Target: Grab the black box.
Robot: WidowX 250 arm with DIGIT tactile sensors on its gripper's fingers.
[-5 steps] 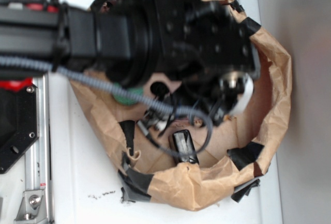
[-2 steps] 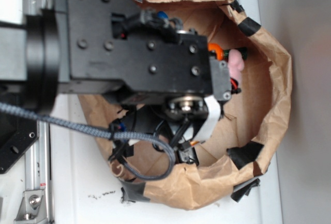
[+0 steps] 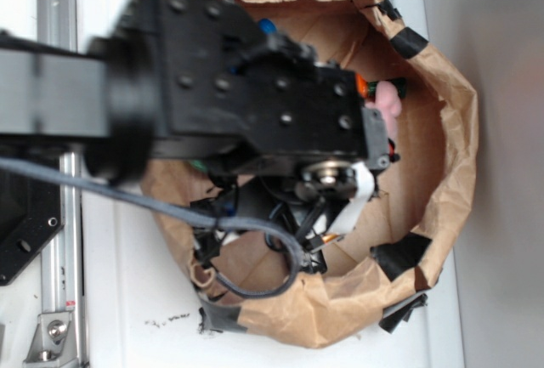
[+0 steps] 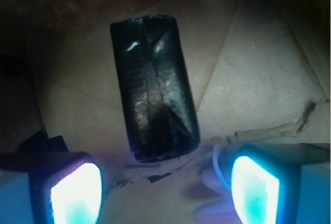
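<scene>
The box (image 4: 154, 87) lies flat on the paper floor of the bag (image 3: 442, 113), just ahead of the fingers (image 4: 165, 188); they are spread wide, nothing between them, probably so the box can pass in lengthwise

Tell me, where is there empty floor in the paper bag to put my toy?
In the wrist view, bare brown paper lies right of the black box, and a smaller patch left of it. Near the gripper it is crowded. The outside view shows the arm covering most of the paper bag.
</scene>
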